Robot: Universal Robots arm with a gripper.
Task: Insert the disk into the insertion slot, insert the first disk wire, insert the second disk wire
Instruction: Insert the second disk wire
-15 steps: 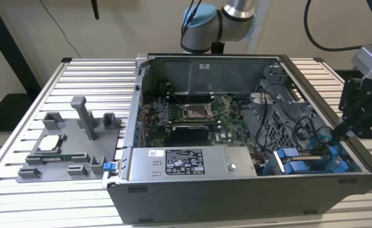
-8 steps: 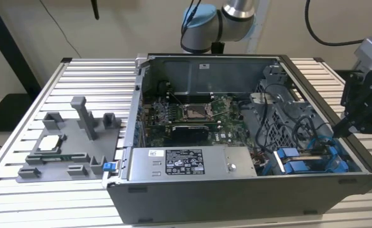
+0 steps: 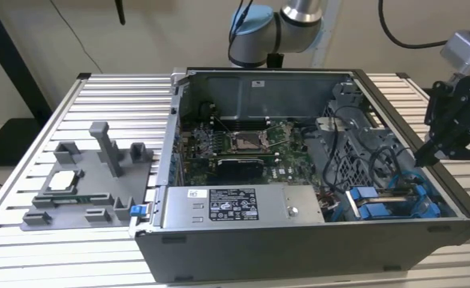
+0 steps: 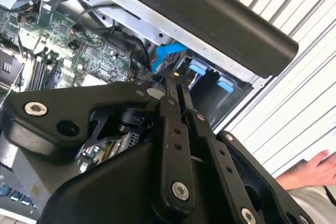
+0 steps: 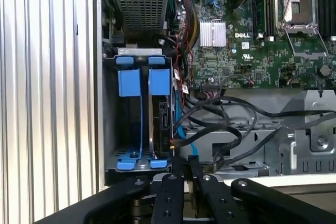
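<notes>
Gripper (image 3: 424,159) hangs over the open case (image 3: 299,252) at the exterior view's right, near the insertion slot (image 5: 137,52). Fingers (image 4: 170,114) pressed together, nothing seen between them. The disk (image 5: 161,121) looks seated edge-on in the slot (blue latches at both ends), with cables (image 5: 220,124) just beside it.

Sheet-metal insertion slot (image 5: 139,52), blue plastic latches (image 5: 129,82)

Silver arm (image 3: 303,12), pale blue joint caps (image 3: 247,21), black cable (image 3: 391,33), matte black claw (image 4: 177,83), silver screws (image 4: 180,191)
</notes>
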